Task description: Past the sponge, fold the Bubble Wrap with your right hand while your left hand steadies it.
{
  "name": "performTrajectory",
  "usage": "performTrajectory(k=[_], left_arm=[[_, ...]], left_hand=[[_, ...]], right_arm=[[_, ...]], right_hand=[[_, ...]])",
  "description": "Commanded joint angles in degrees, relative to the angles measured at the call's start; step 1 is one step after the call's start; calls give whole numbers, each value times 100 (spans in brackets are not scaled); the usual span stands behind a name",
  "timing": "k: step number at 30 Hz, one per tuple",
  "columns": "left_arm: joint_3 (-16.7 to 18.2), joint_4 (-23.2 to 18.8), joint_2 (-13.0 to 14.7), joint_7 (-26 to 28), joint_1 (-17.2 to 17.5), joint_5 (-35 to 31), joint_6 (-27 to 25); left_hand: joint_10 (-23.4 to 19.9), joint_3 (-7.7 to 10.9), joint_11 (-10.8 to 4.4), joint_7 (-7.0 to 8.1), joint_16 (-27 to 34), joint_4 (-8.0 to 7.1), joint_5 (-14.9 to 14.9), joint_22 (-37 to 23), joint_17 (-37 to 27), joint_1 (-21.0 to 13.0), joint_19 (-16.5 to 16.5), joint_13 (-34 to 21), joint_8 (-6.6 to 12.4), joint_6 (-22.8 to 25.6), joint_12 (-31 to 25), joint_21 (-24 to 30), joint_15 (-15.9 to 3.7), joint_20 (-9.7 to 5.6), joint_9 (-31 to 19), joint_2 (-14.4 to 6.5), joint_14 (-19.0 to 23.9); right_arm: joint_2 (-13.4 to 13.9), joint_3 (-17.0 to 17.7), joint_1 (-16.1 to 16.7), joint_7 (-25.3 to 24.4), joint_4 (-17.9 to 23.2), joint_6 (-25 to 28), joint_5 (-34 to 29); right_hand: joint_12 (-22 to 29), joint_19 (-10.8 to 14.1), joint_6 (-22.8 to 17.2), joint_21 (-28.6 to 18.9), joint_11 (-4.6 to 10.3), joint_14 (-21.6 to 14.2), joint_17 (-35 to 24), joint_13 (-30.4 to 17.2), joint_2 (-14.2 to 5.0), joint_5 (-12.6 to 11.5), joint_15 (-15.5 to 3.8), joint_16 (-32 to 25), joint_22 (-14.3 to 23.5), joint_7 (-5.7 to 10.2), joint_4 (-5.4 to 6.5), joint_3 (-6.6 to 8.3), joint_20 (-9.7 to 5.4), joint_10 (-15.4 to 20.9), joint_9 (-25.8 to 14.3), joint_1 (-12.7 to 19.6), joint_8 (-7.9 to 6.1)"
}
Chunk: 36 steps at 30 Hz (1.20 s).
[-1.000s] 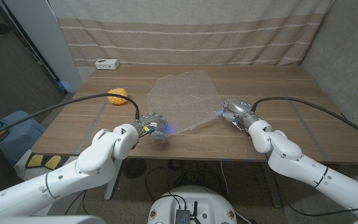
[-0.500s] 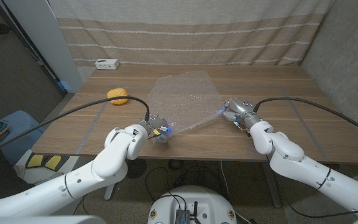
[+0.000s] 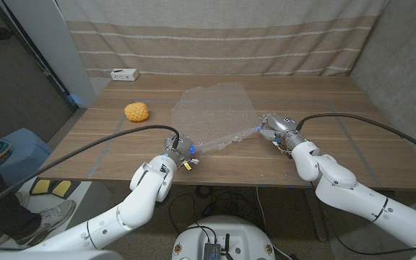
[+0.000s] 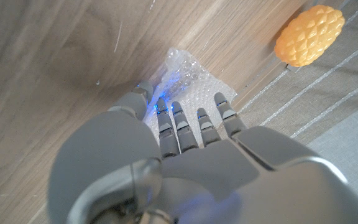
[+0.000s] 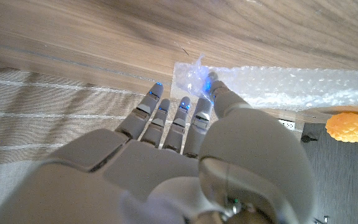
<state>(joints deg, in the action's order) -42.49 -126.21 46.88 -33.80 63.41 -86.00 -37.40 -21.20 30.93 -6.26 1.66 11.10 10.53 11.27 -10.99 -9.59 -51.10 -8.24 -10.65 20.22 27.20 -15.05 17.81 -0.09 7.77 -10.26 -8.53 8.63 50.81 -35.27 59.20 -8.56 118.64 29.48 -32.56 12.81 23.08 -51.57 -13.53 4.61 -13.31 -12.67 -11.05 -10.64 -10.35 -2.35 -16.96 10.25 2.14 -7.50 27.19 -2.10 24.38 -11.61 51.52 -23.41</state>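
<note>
Bubble Wrap: spread on table, orange sponge well apart.
Left hand: closes on near corner.
Right hand: apparently pinches other corner.

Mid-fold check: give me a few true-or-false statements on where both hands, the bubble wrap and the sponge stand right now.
1. The right hand pinches a corner of the Bubble Wrap. True.
2. The left hand rests on the sponge. False: it is closing on the wrap's near corner; the sponge lies apart, further back on the table.
3. The wrap's near edge is lifted between the two hands. True.
4. The sponge lies on top of the wrap. False: it sits beside it, on bare wood.
5. A white box stands at the table's far left edge. True.
</note>
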Motion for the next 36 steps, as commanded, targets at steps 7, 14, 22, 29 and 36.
performTrajectory(k=[7, 14, 22, 29, 36], left_arm=[[1407, -724, 10, 2773, 1259, 1737, 350], [2138, -1333, 292, 2751, 1497, 3109, 714], [2749, -1546, 515, 2662, 1563, 4567, 1206], [3321, -1391, 623, 2450, 1510, 6289, 1836], [3465, -1338, 802, 2687, 1549, 6812, 1969]], left_hand=[[-339, -19, -11, -103, 114, -107, -25, -32, -28, -238, -177, -26, 40, 2606, -64, 82, -136, 56, -409, -85, 506], [-337, -34, 63, -248, 96, -172, -46, -49, -23, -248, -169, -40, 28, 2488, -19, 89, -80, 72, -485, -174, 566], [-419, -36, 87, -308, 83, -187, -44, -61, -18, -267, -176, -49, 50, 2486, -20, 102, -16, 83, -539, -195, 620], [-474, -16, 140, -378, 69, -175, -26, -80, -15, -329, -323, -57, 74, 2472, -1, 179, 36, 78, -610, -210, 695], [-542, 3, 177, -458, 57, -162, -9, -96, -13, -386, -359, -63, 93, 2463, 5, 212, 72, 77, -666, -212, 747]], right_arm=[[163, 318, 369, -318, 350, 128, 267], [368, 633, 778, -394, 833, 178, 564], [478, 1340, 1566, -915, 1418, 295, 1006], [601, 1728, 1988, -1125, 1836, 392, 1115], [639, 1810, 2048, -1241, 1989, 433, 974]], right_hand=[[-28, 60, -94, -22, 27, -68, -30, -21, -1, -45, -652, -42, 23, 0, -2, -33, -3, 37, -32, 88, -46], [-40, 64, -155, -20, 38, -58, -30, -22, -3, -61, -639, -39, 24, -27, -12, -37, 4, 41, -37, 129, -71], [-47, 65, -193, -18, 27, -66, -29, -23, 1, -74, -625, -41, 24, -53, -26, -39, 25, 53, -41, 168, -88], [-57, 60, -213, -13, 25, -61, -31, -23, 4, -84, -593, -40, 24, -65, -32, -47, 61, 57, -44, 198, -97], [-63, 54, -212, -8, 37, -71, -34, -24, 6, -88, -588, -46, 25, -64, -27, -59, 71, 63, -47, 211, -98]])
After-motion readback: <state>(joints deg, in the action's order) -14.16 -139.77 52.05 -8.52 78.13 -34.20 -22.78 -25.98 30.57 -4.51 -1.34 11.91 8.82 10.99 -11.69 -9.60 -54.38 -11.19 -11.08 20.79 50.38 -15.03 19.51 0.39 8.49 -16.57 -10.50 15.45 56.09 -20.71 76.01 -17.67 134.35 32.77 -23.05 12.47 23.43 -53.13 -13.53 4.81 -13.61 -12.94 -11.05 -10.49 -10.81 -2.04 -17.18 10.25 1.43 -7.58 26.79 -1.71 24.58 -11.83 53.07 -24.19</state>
